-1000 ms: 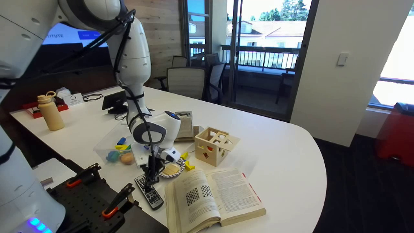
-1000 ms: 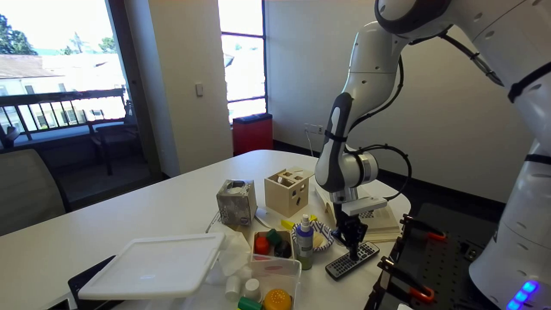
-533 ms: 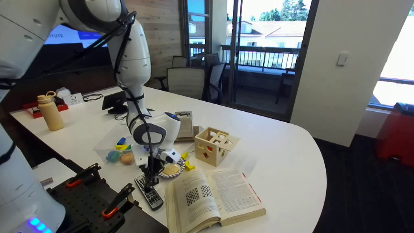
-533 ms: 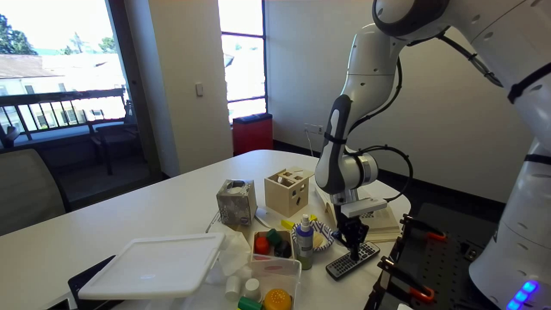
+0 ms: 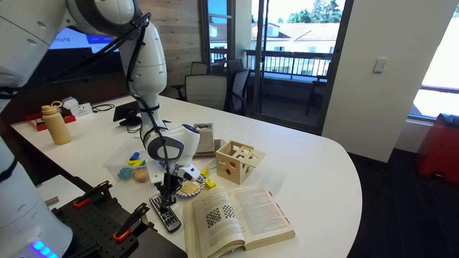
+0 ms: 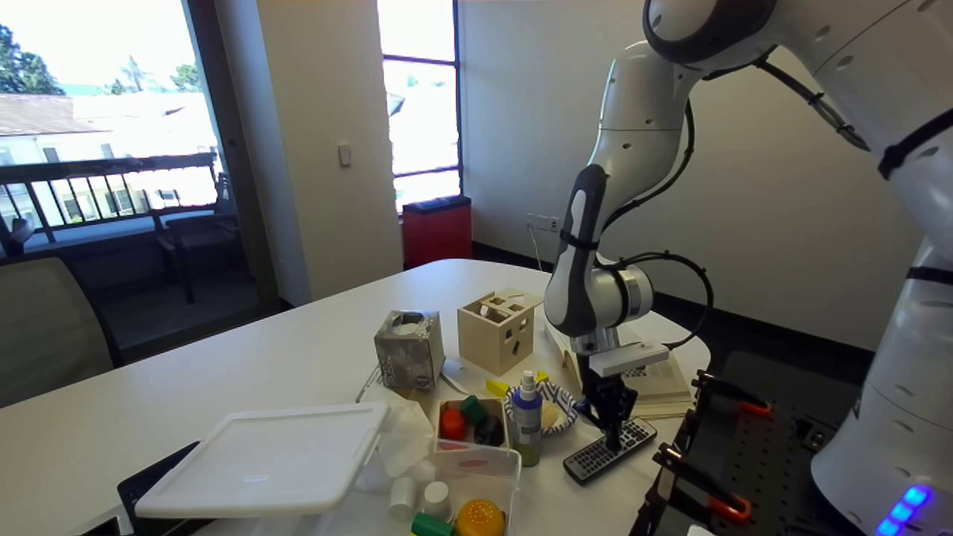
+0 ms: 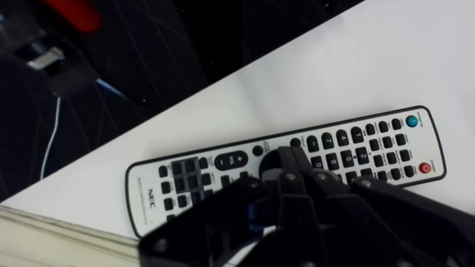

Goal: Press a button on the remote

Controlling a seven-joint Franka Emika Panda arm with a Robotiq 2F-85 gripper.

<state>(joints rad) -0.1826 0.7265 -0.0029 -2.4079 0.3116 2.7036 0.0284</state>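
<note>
The remote is slim, with a black edge, a pale face and rows of dark buttons. It lies flat on the white table in both exterior views and spans the wrist view. My gripper is shut with its two fingertips together and nothing between them. The tips are over the round dark pad in the middle of the remote, between the volume key and the number keys. In both exterior views the tips meet the remote's face. The fingers hide part of the pad and nearby buttons.
An open book lies beside the remote. A patterned bowl, a spray bottle, a wooden shape box and a clear bin stand near. A black mount plate with clamps borders the table edge.
My arm has lowered very slightly since a second ago, with the fingertips staying at the same spot on the remote. Nothing visibly moves in the last half second.
</note>
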